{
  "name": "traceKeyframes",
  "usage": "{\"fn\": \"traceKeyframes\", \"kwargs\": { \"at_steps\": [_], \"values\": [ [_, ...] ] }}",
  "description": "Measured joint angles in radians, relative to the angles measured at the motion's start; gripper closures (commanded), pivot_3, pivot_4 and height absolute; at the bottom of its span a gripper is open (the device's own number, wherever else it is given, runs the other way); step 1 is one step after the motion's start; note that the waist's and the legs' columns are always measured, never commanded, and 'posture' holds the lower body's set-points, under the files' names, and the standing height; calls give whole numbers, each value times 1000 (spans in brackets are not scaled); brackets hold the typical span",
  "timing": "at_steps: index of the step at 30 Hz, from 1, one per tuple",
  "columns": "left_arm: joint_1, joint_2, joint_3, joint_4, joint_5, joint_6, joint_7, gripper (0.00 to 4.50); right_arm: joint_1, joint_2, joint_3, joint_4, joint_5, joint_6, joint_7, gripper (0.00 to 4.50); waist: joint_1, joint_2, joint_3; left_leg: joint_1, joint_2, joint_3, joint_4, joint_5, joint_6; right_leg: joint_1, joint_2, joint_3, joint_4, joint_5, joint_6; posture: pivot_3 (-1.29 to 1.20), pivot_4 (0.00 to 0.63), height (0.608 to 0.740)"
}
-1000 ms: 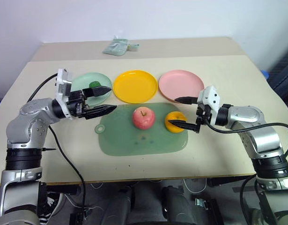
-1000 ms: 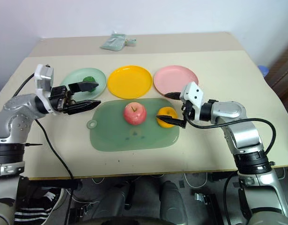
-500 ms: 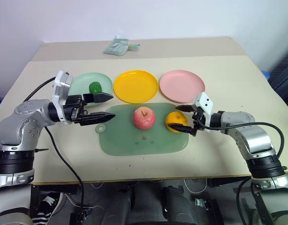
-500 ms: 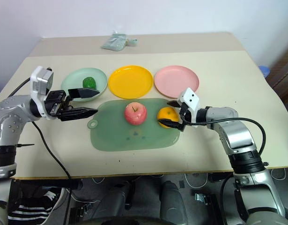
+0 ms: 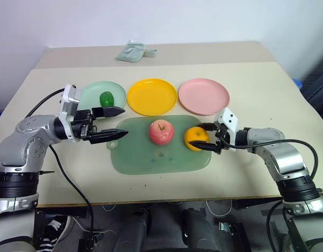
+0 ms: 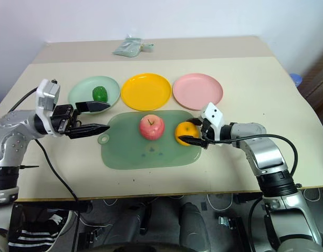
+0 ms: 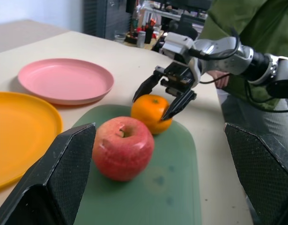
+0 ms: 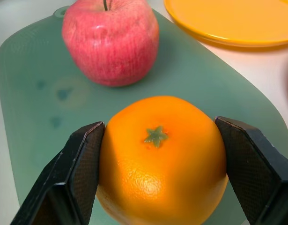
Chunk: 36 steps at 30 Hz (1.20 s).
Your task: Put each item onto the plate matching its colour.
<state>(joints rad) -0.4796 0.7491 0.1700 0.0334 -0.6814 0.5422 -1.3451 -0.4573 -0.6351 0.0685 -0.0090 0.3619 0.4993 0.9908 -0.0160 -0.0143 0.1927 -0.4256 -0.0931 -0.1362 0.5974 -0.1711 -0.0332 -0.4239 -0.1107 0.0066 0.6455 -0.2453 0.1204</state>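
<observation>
The orange (image 5: 196, 138) sits on the right part of the translucent green mat (image 5: 150, 157), and my right gripper (image 5: 199, 137) is shut on it, one finger pressing each side (image 8: 83, 159). The pinkish-red apple (image 5: 161, 132) stands on the mat just left of the orange. On the mint green plate (image 5: 90, 93) lies the dark green fruit (image 5: 106, 98). The yellow plate (image 5: 152, 96) and the pink plate (image 5: 204, 96) are both bare. My left gripper (image 5: 124, 122) is open, pointing right, between the green plate and the mat's left end, holding nothing.
A crumpled pale green packet (image 5: 132, 52) lies at the table's far edge. The three plates line up behind the mat. A person in a green top (image 7: 247, 23) stands at the table's near edge.
My right gripper has sunk a little and closed its fingers on the orange. The left gripper has stayed open and about where it was.
</observation>
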Motion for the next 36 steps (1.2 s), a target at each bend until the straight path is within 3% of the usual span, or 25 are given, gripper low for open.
{"fn": "traceKeyframes", "kwargs": {
  "at_steps": [5,10,15,19,24,30,33,36],
  "values": [
    [-36,-64,1,69,64,-114,60,0,-145,92,-64,20,43,-22,-87,1336,0,0,0,0,0,0,0,0,0,0,0,0,0,0,0,0,150,740],
    [-67,-113,3,115,124,-231,133,0,-310,170,-75,201,-28,-141,-178,1336,0,0,0,0,0,1,0,0,0,0,1,0,0,1,0,0,150,740],
    [-73,-149,-5,164,197,-314,213,0,-534,363,-15,563,-137,-305,-267,1336,-28,0,0,1,2,2,-2,1,-1,-3,4,3,2,2,-2,0,150,740],
    [-66,-166,-11,168,229,-335,277,0,-684,443,9,863,-232,-444,-347,1336,-29,0,0,0,2,1,-3,1,-2,-3,5,4,2,2,-2,0,150,740],
    [-35,-169,-6,169,243,-357,323,0,-748,506,8,1130,-304,-568,-438,1336,-31,0,0,1,2,1,-4,1,-2,-3,6,5,2,2,-2,0,150,740],
    [-4,-173,-4,170,248,-379,328,0,-768,563,4,1262,-361,-632,-502,1336,-35,0,0,1,3,1,-5,1,-2,-5,8,7,3,3,-3,0,150,740],
    [-4,-173,-4,176,250,-392,329,0,-768,601,4,1282,-385,-646,-510,25,-43,0,0,1,3,1,-5,2,-3,-5,8,7,3,3,-3,0,150,740],
    [-4,-173,-4,186,256,-403,329,0,-768,619,0,1284,-388,-651,-493,25,-48,0,0,1,3,1,-5,2,-3,-5,8,7,3,3,-3,0,150,740]
  ]
}}
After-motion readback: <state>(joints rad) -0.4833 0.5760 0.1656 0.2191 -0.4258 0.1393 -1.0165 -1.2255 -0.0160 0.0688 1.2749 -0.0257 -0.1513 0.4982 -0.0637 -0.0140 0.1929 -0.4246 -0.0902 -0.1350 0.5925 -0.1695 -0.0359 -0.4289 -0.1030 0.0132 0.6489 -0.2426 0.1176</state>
